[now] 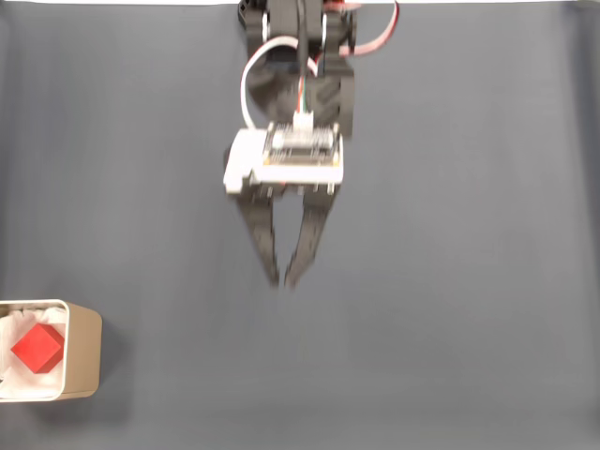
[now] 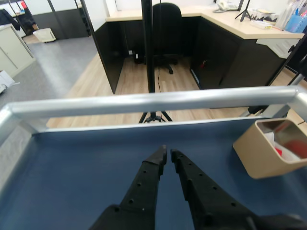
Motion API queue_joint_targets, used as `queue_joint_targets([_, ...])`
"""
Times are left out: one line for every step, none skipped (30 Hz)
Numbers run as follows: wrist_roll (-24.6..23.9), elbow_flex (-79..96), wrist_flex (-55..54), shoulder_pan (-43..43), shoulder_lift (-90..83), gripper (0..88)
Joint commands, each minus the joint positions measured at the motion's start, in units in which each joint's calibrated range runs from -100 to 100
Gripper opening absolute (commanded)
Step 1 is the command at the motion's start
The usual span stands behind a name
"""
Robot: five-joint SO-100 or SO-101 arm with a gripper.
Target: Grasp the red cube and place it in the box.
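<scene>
Though boxed, red cube [image 1: 37, 349] far from tool [image 1: 282, 279]

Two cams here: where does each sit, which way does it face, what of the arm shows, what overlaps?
Fixed view: above the table, looking straight down at the blue-grey surface; the arm enters from the top edge, gripper nearly closed and empty, pointing down the picture; the box with the red cube inside sits at lower left.
Wrist view: rides on the arm, looking forward along the fingers across the table to its metal rail and an office beyond.
Shared: gripper, table, box, cube.
</scene>
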Motion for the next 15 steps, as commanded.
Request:
queue_joint_targets([0.4, 17.4, -1.7, -2.0, -16.0, 0.0])
queue_joint_targets([0.4, 22.5, -1.5, -2.3, -20.2, 0.0])
queue_joint_targets([0.5, 27.1, -1.1, -2.6, -24.5, 0.0])
queue_joint_targets([0.6, 31.8, -0.3, -2.9, -28.9, 0.0])
queue_joint_targets([0.6, 36.2, 0.7, -3.2, -33.2, 0.0])
queue_joint_targets([0.6, 40.3, 2.0, -3.4, -37.5, 0.0])
queue_joint_targets([0.6, 44.3, 3.6, -3.5, -41.6, 0.0])
queue_joint_targets([0.5, 47.7, 5.7, -3.5, -45.3, 0.0])
queue_joint_targets([0.4, 50.7, 8.5, -3.5, -48.6, 0.0])
queue_joint_targets([0.2, 53.3, 11.6, -3.5, -51.3, 0.0])
queue_joint_targets([0.1, 55.8, 14.8, -3.3, -53.9, 0.0])
queue_joint_targets([0.1, 57.7, 18.9, -3.2, -56.5, 0.0])
queue_joint_targets([-0.4, 57.7, 24.6, -3.4, -57.9, 0.0])
queue_joint_targets([-0.5, 57.7, 29.8, -3.9, -59.2, 0.0])
queue_joint_targets([-1.1, 57.7, 34.0, -4.5, -60.4, 0.0])
